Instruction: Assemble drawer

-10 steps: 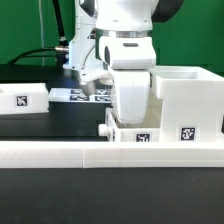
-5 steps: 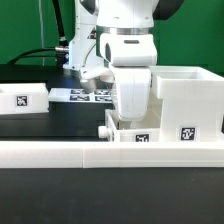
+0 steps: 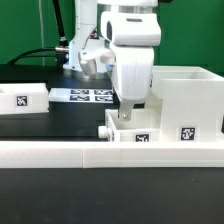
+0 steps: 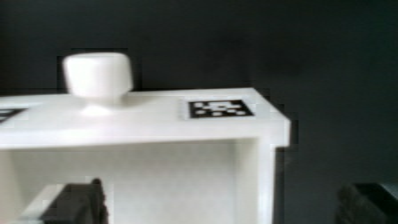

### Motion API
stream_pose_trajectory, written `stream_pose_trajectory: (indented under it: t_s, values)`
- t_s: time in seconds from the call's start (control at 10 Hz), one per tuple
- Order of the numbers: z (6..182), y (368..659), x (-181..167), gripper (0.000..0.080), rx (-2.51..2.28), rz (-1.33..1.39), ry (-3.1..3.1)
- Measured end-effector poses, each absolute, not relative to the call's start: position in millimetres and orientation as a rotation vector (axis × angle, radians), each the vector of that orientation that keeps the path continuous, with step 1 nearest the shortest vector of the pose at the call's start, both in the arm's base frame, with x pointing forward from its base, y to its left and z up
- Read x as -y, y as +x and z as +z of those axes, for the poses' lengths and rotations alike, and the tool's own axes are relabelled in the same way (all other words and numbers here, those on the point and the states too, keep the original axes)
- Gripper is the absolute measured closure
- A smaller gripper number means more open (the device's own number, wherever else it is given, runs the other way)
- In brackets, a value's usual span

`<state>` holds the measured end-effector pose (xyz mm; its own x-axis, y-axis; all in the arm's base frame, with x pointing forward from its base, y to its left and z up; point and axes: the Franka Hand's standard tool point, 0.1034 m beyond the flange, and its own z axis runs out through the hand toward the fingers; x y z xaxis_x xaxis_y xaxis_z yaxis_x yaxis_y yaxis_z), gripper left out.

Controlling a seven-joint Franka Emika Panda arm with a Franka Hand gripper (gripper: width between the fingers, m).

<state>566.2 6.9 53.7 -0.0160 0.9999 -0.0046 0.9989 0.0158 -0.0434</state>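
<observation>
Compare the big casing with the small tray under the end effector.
The casing is much larger and taller than the tray. The tray carries a knob on its end; the casing shows none. The tray lies below the open end effector; the casing stands to the exterior view's right of it. Both are white and bear marker tags.
</observation>
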Motion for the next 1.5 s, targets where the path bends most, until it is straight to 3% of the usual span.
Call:
stream_pose_trajectory:
  t_s: [0.2,0.5,1.0,1.3,1.5]
  values:
    - [66.6,577.5,3.0,0.015,2.225,0.051,-2.197]
    - [60.9,575.6,9.7,0.015,2.253,0.052,-2.15]
    - [44.5,590.3,63.1,0.015,2.238,-0.09,-2.034]
    - [20.9,583.4,55.5,0.015,2.22,-0.117,-1.979]
    - [16.4,585.6,47.1,0.015,2.234,-0.142,-1.978]
